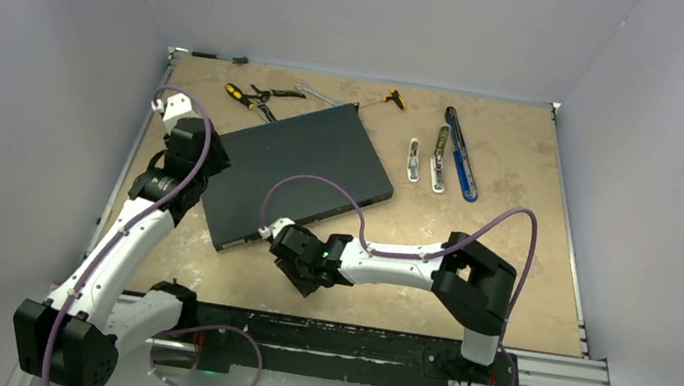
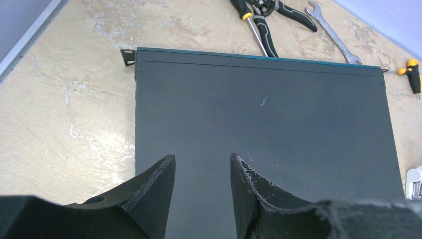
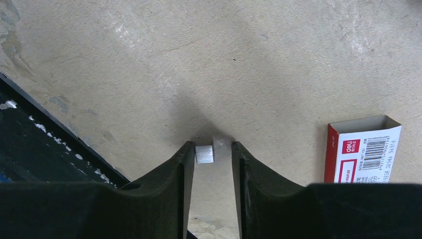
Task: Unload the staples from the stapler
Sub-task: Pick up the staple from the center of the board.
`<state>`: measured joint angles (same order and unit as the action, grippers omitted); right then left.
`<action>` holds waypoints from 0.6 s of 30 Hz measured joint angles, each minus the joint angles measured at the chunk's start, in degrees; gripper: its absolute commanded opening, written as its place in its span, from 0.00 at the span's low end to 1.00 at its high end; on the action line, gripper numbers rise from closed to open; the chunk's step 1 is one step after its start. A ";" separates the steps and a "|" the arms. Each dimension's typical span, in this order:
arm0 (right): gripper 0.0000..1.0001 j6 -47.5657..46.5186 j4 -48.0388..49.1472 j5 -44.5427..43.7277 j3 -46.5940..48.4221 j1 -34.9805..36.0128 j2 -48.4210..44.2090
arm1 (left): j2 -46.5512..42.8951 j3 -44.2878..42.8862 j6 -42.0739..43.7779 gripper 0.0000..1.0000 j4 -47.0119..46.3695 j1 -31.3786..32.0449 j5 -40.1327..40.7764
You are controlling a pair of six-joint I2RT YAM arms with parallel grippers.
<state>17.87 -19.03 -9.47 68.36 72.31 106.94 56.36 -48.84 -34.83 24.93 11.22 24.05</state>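
Note:
A small silver-grey block of staples (image 3: 204, 154) lies on the tan table between my right fingertips. It touches the left finger, with a gap to the right finger. My right gripper (image 3: 211, 145) is open, low over the table near the front middle (image 1: 298, 273). Three staplers lie at the back right: a blue-and-silver one (image 1: 461, 154) and two silver ones (image 1: 440, 159) (image 1: 413, 160). My left gripper (image 2: 202, 158) is open and empty over a dark flat panel (image 2: 268, 124), at the panel's left end in the top view (image 1: 203, 166).
A red-and-white printed box (image 3: 362, 149) lies open just right of the right gripper. Pliers (image 1: 261, 96), a wrench (image 1: 316, 95) and a yellow-handled screwdriver (image 1: 394, 97) lie along the back edge. The dark panel (image 1: 300, 172) fills the left middle.

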 measured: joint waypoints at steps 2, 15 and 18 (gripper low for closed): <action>0.31 -0.02 -0.02 0.00 0.00 0.00 0.00 | 0.00 0.00 0.00 0.43 0.00 0.00 0.00; 0.18 0.98 -0.11 0.07 0.00 -0.02 -0.04 | 0.00 0.00 0.00 0.43 0.00 -0.02 0.00; 0.19 2.47 -0.11 0.02 -0.15 0.00 -0.33 | 0.00 0.00 0.00 0.43 0.00 -0.02 0.00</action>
<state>20.34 -19.14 -9.45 68.20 72.31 106.61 56.36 -48.84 -34.83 24.93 11.20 24.05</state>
